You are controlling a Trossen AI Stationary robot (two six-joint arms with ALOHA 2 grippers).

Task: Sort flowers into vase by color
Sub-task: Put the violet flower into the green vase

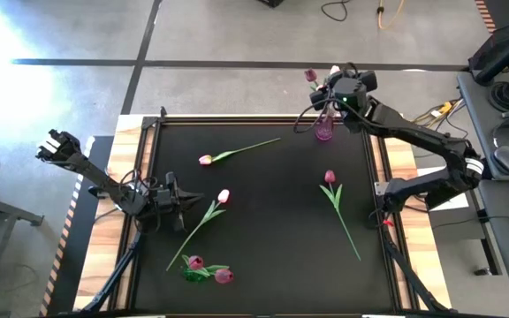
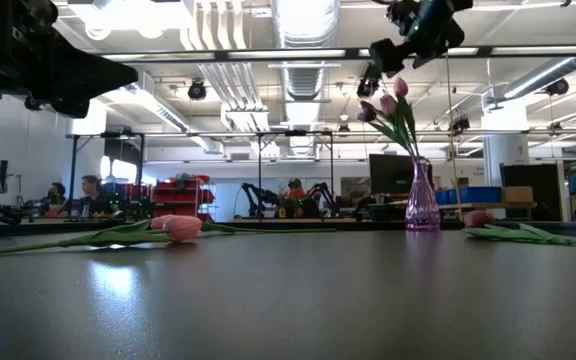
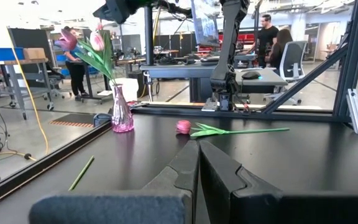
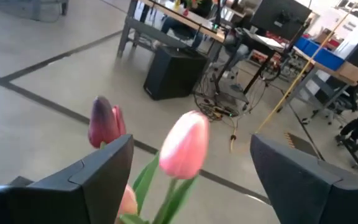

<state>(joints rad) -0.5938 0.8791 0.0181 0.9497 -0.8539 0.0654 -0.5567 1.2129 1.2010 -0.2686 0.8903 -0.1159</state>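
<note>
High view: vase (image 1: 324,129) stands at the mat's (image 1: 263,265) far right edge, holding tulips (one dark head (image 4: 106,122), two pink heads (image 4: 184,144), seen between the fingers in the right wrist view). Right gripper (image 1: 333,88) hovers just above those heads, jaws wide, gripping nothing. Loose tulips lie on the mat: pink (image 1: 237,152) mid-far, pink (image 1: 203,219) centre-left, magenta (image 1: 340,212) right, and a pair (image 1: 208,268) near front. Left gripper (image 1: 191,200) rests low at the left edge, closed, empty.

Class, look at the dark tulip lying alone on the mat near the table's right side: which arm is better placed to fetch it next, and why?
Probably the right: its open gripper hangs above the vase on that tulip's side. The left gripper rests shut across the mat.
</note>
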